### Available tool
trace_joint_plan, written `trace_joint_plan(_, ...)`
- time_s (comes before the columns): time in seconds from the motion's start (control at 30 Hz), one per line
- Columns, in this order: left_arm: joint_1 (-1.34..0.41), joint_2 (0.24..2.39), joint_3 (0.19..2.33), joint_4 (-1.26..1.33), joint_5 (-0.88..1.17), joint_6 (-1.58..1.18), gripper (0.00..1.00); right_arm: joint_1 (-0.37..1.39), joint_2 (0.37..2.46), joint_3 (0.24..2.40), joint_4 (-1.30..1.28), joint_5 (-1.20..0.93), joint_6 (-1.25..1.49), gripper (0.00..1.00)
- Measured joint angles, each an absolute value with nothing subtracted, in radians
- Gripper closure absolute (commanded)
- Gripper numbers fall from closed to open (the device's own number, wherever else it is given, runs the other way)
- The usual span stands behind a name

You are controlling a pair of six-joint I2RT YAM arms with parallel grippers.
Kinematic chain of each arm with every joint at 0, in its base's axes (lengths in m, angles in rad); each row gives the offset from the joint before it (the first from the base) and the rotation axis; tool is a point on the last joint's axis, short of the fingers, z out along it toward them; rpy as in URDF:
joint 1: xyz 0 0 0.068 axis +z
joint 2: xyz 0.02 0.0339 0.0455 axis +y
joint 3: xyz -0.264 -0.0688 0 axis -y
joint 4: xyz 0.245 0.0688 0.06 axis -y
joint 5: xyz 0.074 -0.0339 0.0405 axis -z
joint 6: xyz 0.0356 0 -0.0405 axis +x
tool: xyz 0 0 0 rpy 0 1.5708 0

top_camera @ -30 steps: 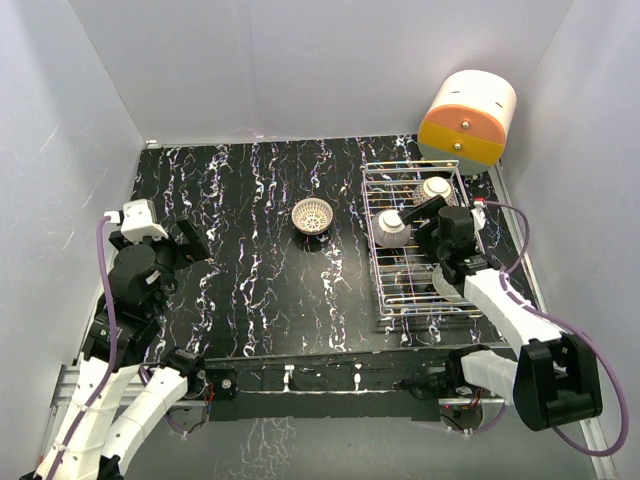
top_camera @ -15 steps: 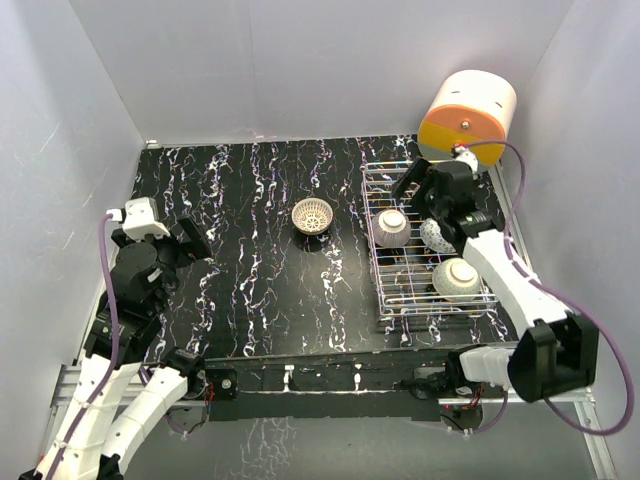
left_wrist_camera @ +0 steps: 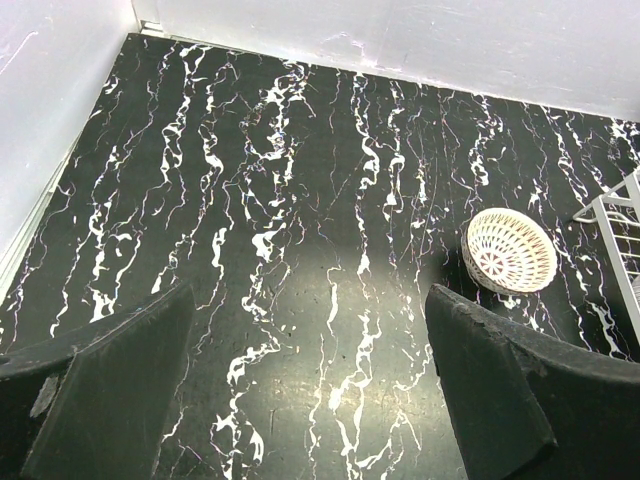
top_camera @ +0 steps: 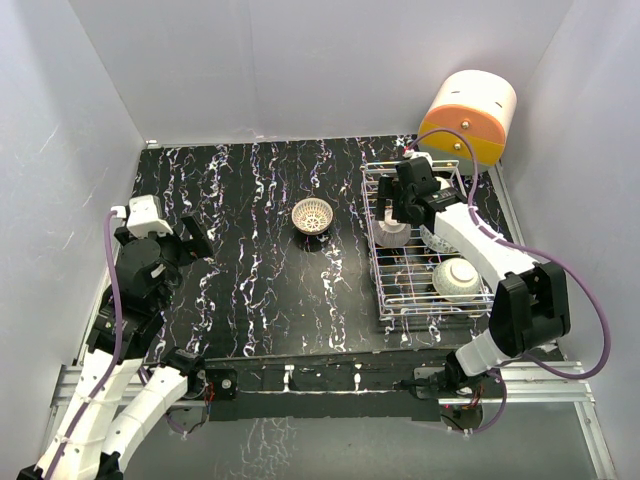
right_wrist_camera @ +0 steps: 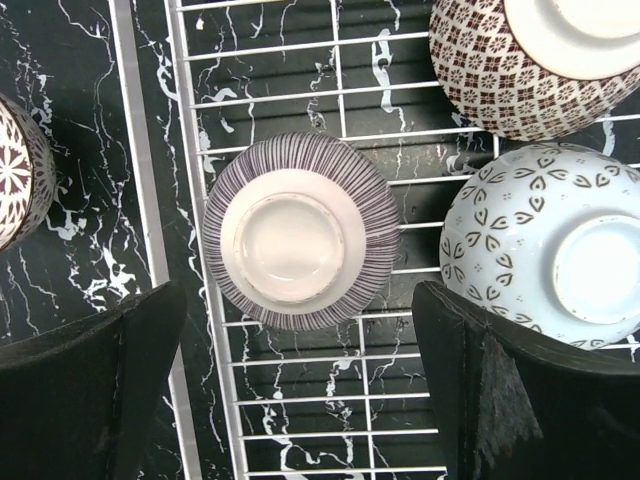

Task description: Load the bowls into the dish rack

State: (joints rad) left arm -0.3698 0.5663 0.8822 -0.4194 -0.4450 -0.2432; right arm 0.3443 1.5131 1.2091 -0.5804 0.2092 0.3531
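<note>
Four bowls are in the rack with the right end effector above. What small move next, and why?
Probably swing the right end effector left toward the lattice bowl. It hangs open and empty above the striped bowl, which lies upside down in the dish rack with three others, while the lattice bowl alone sits on the table outside it.

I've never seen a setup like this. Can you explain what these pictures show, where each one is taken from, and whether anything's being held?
Two robot arms are bolted to a black marbled table. One picture looks down from above; the other two come from a camera on each wrist. The left gripper is open over bare table, near one upright bowl. The right gripper is open above the wire dish rack, where four bowls lie upside down. Nothing is held.
</note>
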Motion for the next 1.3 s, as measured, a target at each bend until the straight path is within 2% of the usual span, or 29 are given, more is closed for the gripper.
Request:
trace_joint_plan(0.23,-0.370,0.568,0.882,-0.419,-0.445,-0.244,0.03,0.344,1.518,1.209,-0.587,0.213,0.287,0.04)
trace_joint_plan(0.57,-0.370,0.573,0.882,-0.419,-0.448,-0.239,0.03,0.344,1.613,1.218,-0.577,0.196,0.260,0.19)
trace_joint_plan(1.03,-0.370,0.591,0.874,-0.408,-0.453,-0.231,0.03,0.344,1.666,1.271,-0.543,0.173,0.258,0.29)
trace_joint_plan(1.3,-0.370,0.594,0.855,-0.404,-0.453,-0.232,0.03,0.342,1.674,1.271,-0.543,0.183,0.246,0.43)
